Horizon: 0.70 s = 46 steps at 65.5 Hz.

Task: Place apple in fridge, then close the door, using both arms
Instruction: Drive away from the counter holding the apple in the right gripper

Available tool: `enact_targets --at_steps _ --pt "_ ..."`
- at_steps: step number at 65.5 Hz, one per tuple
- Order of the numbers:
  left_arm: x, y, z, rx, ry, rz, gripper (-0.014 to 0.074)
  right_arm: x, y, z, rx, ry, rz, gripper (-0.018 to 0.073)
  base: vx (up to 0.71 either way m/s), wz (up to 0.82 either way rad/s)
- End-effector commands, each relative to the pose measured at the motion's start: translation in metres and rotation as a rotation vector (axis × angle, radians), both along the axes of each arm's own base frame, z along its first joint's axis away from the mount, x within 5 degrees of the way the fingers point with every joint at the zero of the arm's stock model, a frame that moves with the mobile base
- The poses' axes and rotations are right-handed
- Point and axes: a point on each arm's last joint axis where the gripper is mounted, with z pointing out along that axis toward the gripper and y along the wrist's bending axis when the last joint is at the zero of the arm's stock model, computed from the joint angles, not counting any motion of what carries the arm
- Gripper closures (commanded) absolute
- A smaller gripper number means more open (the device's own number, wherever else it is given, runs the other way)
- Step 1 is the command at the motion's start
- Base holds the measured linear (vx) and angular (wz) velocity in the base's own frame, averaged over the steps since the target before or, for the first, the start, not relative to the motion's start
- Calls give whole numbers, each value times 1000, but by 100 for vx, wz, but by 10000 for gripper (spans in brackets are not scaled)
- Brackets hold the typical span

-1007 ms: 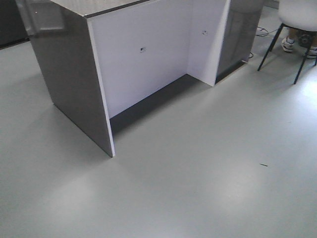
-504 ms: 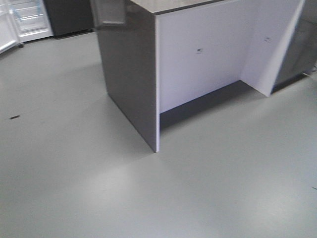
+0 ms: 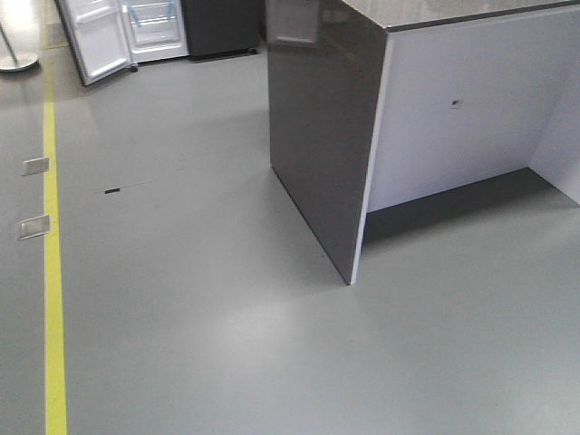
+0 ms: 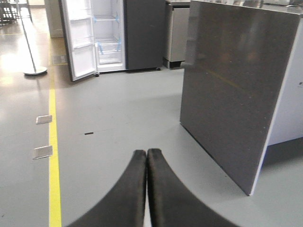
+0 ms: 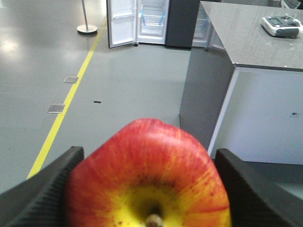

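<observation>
My right gripper is shut on the red and yellow apple, which fills the lower middle of the right wrist view, stem end towards the camera. My left gripper is shut and empty, held above the grey floor. The fridge stands far off with its white lining, shelves and blue tape strips showing. Its door hangs open to the left. The fridge also shows in the front view and in the right wrist view, far from both grippers.
A dark grey counter with a speckled stone top and white inner panels stands to the right. A small grey device lies on it. A yellow floor line, two floor plates and a post on a round base lie to the left.
The front view has swung to the left: the counter has slid to the right of the frame, and the open fridge, yellow line and floor plates have come into view.
</observation>
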Motion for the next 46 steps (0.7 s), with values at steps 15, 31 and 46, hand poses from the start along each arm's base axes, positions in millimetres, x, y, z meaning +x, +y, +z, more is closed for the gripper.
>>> enact_targets --at_steps 15,31,46 --pt "-1 1 13 -10 -101 7 603 -5 -1 17 32 -114 -18 482 6 24" --pt "-1 1 13 -10 -101 7 603 -5 -1 17 32 -114 -18 482 8 32" --pt "-1 1 13 -10 -101 7 603 -5 -1 17 32 -114 -18 482 9 32"
